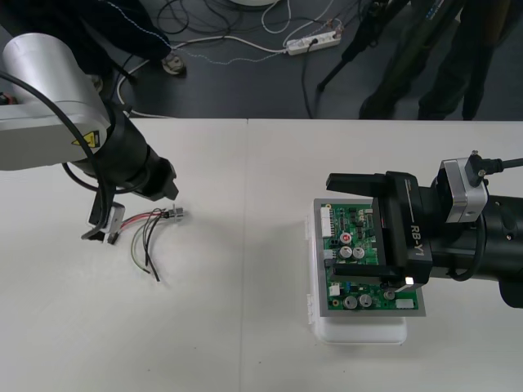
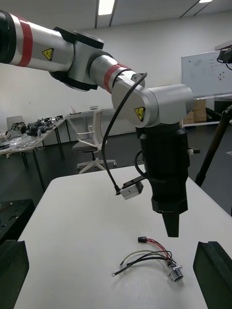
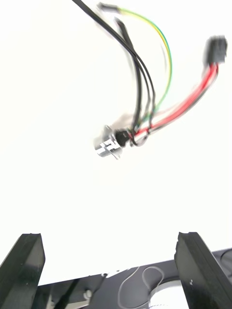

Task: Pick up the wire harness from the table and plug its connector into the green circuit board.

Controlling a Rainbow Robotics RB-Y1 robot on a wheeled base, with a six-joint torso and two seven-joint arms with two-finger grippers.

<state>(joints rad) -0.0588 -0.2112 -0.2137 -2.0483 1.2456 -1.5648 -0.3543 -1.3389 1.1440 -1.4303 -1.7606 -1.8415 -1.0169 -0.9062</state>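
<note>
The wire harness [image 1: 149, 229] lies flat on the table's left half, its metal socket [image 1: 176, 214] toward the middle and its wires trailing to the front. My left gripper [image 1: 163, 194] hangs just above it, open, nothing between its fingers [image 3: 21, 268]. From the left wrist, the socket [image 3: 108, 145] and the black plug [image 3: 217, 48] lie beyond the fingertips. The green circuit board [image 1: 359, 286] sits on its white base [image 1: 359, 333] at the right. My right gripper [image 1: 329, 224] hovers open over the board. The right wrist view shows the left gripper [image 2: 170, 224] above the harness [image 2: 150, 258].
A seam [image 1: 246, 269] between two table panels runs down the middle, between harness and board. Dark floor with cables and a power strip [image 1: 315, 41] lies past the far edge.
</note>
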